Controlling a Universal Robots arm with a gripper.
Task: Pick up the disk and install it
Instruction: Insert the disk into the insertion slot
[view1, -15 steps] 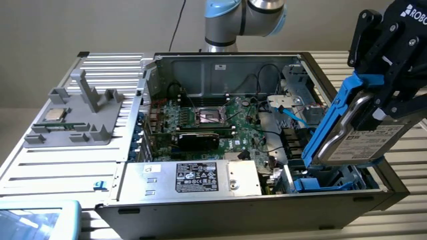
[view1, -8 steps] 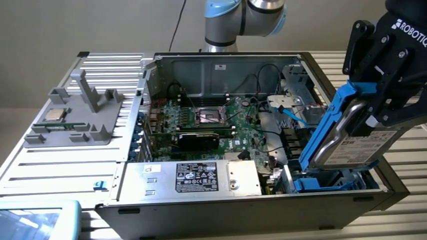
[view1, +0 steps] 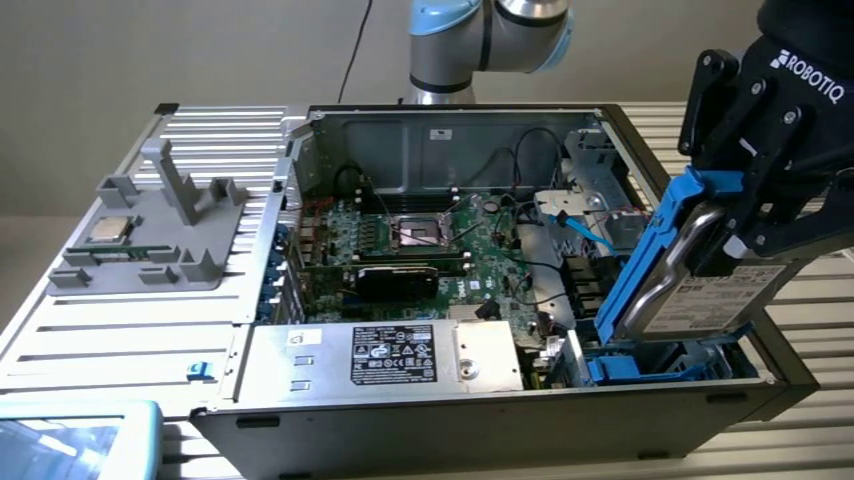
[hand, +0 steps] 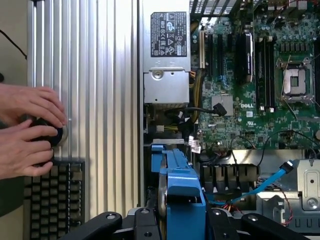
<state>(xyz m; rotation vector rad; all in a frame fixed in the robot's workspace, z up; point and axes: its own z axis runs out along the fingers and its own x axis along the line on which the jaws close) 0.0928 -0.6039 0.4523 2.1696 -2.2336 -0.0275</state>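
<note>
The disk (view1: 694, 300) is clamped in the claw (view1: 745, 235), tilted, its lower end reaching into the blue bay (view1: 641, 368) at a corner of the open computer case (view1: 467, 420).

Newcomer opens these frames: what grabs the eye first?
The black claw at the exterior view's right, clamped on the disk in its bright blue frame, held tilted with its lower end at the blue bay of the open computer case. Next, in the wrist view, a person's hands on a black knob beside a keyboard.

Blue-framed disk (hand: 181, 182) in gripper (hand: 182, 221)
</note>
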